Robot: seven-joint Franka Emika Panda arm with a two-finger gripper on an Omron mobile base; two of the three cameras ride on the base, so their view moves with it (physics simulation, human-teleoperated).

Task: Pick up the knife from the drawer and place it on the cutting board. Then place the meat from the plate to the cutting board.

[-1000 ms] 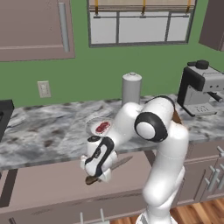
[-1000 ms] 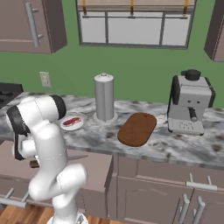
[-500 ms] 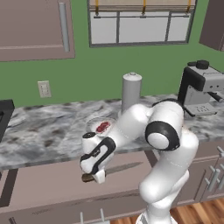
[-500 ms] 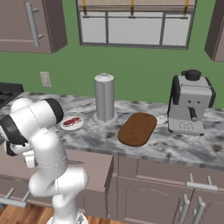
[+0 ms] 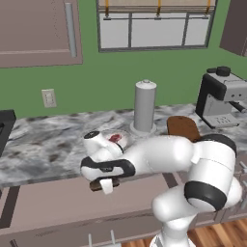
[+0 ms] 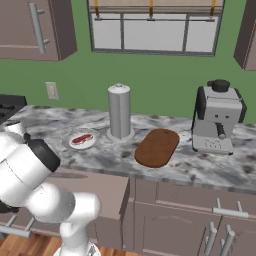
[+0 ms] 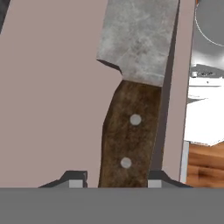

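In the left base view the arm reached down and left over the open drawer, whose flat mauve floor ran along the near side under the counter; the gripper hung low over it with a dark brown handle end showing at its fingers; the plate sat on the counter just beyond the hand, the meat on it; a tall grey canister stood farther back, the cutting board lay to its right, partly hidden by the arm, and a coffee machine stood at the far right.

In the right base view the arm's white body took up the near left; the plate with the meat lay on the counter, left of the canister; the cutting board lay bare between the canister and the coffee machine; the drawer stood pulled out below the counter edge.

In the hand view the knife was held up off the drawer floor in the gripper, in line with the right wall, grey blade pointing away, the riveted wooden handle running down between the two fingertips; the fingers stood narrowly apart, one on each side of the handle and close against it.
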